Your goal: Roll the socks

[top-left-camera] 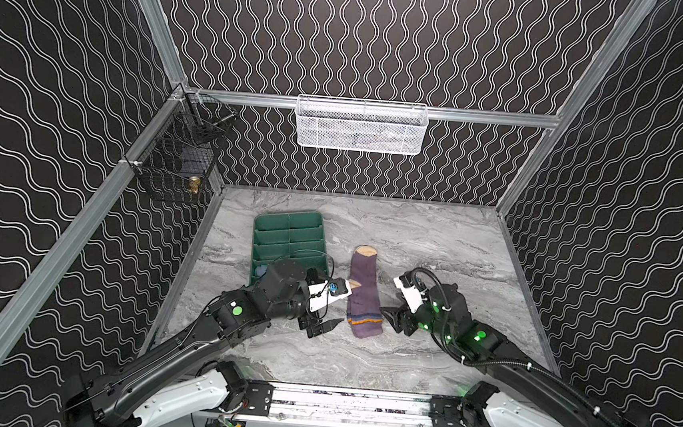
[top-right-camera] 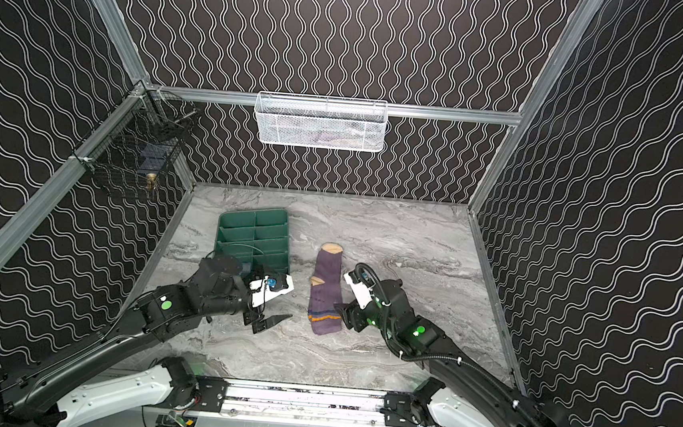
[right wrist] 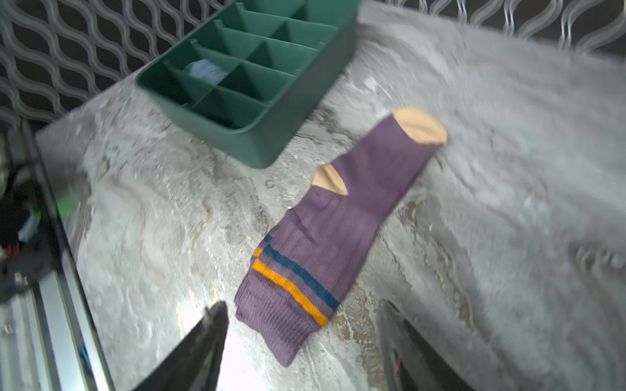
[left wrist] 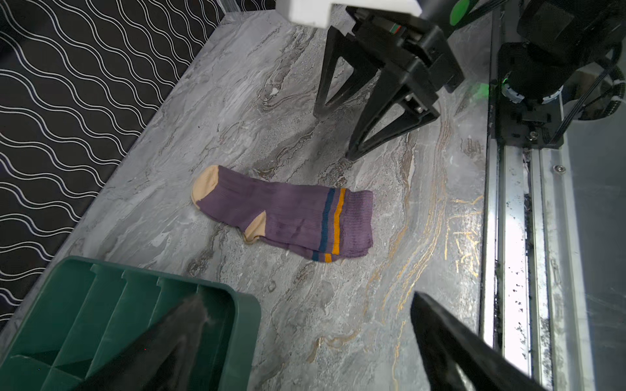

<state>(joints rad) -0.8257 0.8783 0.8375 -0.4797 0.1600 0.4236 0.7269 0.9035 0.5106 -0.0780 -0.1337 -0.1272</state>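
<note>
In a booth of wave-patterned walls (top-left-camera: 47,116), a black wire basket (top-left-camera: 177,160) hung on the left wall and a white mesh basket (top-left-camera: 358,136) on the far one. On the grey marble tabletop (top-left-camera: 453,252), a green divider tray (top-left-camera: 288,229) held the light blue sock (right wrist: 206,70) in a near-left compartment. Rightward, the left gripper (left wrist: 308,299) gaped empty, the purple sock (top-left-camera: 364,295) lay flat, toe far, and the right gripper (left wrist: 333,134), also spread and empty, sat just beside its cuff.

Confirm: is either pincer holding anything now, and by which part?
Nothing is held. The left pincer and right pincer both stand open and empty; the purple sock lies flat between them, untouched.
</note>
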